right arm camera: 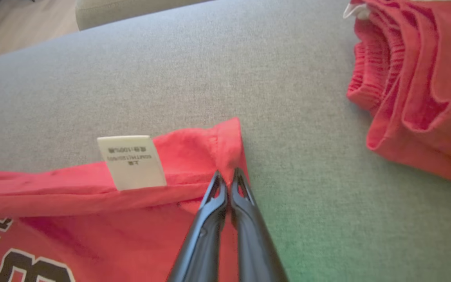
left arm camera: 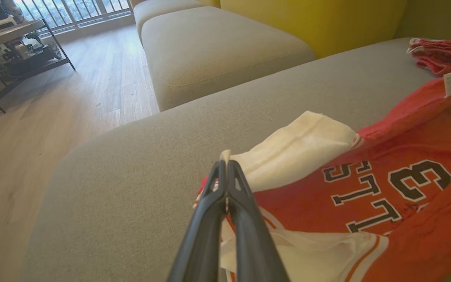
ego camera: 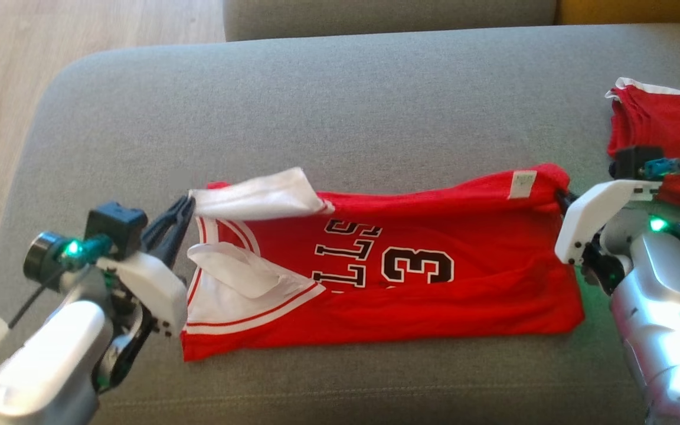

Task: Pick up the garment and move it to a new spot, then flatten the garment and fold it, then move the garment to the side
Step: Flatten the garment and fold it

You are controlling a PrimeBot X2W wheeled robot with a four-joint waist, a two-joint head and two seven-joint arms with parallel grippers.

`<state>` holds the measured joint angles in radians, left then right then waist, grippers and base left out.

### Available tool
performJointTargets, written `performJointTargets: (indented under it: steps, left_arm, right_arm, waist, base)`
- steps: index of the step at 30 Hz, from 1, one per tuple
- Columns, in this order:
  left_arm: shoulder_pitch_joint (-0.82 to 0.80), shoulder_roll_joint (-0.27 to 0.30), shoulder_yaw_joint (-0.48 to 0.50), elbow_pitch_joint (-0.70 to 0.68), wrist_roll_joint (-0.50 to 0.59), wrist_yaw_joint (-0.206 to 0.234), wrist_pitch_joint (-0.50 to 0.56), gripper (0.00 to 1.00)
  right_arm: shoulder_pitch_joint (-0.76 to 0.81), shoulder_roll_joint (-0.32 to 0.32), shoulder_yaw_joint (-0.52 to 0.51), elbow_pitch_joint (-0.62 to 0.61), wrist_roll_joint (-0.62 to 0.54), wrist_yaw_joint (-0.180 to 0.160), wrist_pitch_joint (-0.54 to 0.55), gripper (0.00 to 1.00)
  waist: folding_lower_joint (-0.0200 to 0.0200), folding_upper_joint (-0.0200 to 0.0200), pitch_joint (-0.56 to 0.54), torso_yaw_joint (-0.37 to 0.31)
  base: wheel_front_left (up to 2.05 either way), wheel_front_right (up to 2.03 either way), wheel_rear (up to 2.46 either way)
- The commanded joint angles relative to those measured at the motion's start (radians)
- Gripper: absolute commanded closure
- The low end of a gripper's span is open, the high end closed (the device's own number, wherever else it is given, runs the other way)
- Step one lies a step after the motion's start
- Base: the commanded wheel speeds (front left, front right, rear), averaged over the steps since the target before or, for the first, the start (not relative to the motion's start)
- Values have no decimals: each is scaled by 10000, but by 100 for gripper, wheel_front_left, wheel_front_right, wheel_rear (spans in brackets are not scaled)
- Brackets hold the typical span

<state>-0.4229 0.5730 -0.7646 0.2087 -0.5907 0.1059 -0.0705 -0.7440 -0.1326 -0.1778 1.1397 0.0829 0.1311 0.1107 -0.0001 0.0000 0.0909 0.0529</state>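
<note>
Head view: spread flat on grey fabric sofa cushion (ego camera: 340, 88), red jersey with white sleeves and black lettering (ego camera: 434, 295); far edge pinched at both ends, probably for folding toward the robot.

Left wrist view: left gripper (left arm camera: 225, 162) clamped on white sleeve (left arm camera: 300, 149) tip.

Right wrist view: right gripper (right arm camera: 228, 174) closed on red hem corner (right arm camera: 225, 145) beside white care label (right arm camera: 131, 162); folded red garments (right arm camera: 417, 78) lying apart, clear of the fold.

Grey sofa (ego camera: 375, 88): jersey (ego camera: 434, 295), red pile (ego camera: 664, 130).
</note>
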Motion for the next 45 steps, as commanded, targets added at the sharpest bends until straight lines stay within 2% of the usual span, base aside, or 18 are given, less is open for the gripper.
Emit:
performJointTargets:
  steps: [1,7,13,19,27,28,29,30,31,32,33,34,41,45]
  left_arm:
    - [-346,505,456,-273,69,70,12,100]
    - [165,787,198,-421,194,169,114,100]
    - [722,1202,-120,-714,266,148,399,100]
    - [1021,1363,-376,-910,400,199,523,100]
    - [1030,1323,-722,-772,675,187,650,100]
    - [1027,1323,-763,-744,707,179,665,100]
    - [1032,1319,-806,-717,720,163,699,100]
    - [1046,1311,-847,-693,707,138,749,100]
    - [1066,1300,-886,-675,683,110,805,88]
    - [1076,1297,-913,-666,674,100,839,60]
    - [1078,1297,-925,-660,674,106,852,4]
    - [1078,1297,-929,-656,677,123,848,0]
    - [1067,1360,-558,-910,430,422,634,0]
    - [1015,1427,202,-1150,144,1082,112,0]
  right_arm:
    - [-12,-7,279,-349,115,-4,72,100]
    - [665,-327,1246,-1624,1308,-4,1635,100]
    - [1727,-1026,2102,-3767,2344,-4,3504,100]
    - [2852,-1508,2109,-5994,2871,-4,5014,100]
    - [4288,-1544,1890,-8186,3009,-4,6769,100]
    - [4429,-1547,1870,-8391,2960,-4,6927,73]
    - [4543,-1529,1774,-8590,2902,-4,6998,2]
    - [4624,-1459,1584,-8737,2840,-4,7028,0]
    - [4686,-1390,1474,-8896,2758,-4,7045,0]
    - [4734,-1327,1376,-9041,2669,-4,7053,0]
    - [4760,-1263,1262,-9179,2586,-4,7017,0]
    - [4777,-1195,1147,-9295,2499,-4,6966,0]
    - [4789,-775,646,-9843,2049,-4,6242,0]
    - [4736,-390,264,-10053,1790,-4,5201,0]
  waist:
    - [1,0,-37,-20]
    - [1,0,-327,-112]
    - [1,0,-588,-186]
    - [1,0,-714,-168]
    - [1,0,-665,-137]
    - [1,0,-654,-138]
    - [1,0,-644,-142]
    - [1,0,-637,-146]
    - [1,0,-635,-149]
    - [1,0,-637,-153]
    - [1,0,-641,-157]
    - [1,0,-651,-158]
    - [1,0,-797,-147]
    - [1,0,-986,-105]
  base:
    - [0,0,0]
    - [0,0,0]
    - [0,0,0]
    - [0,0,0]
    - [0,0,0]
    - [0,0,0]
    - [0,0,0]
    - [0,0,0]
    - [0,0,0]
    - [0,0,0]
    - [0,0,0]
    - [0,0,0]
    - [0,0,0]
    - [0,0,0]
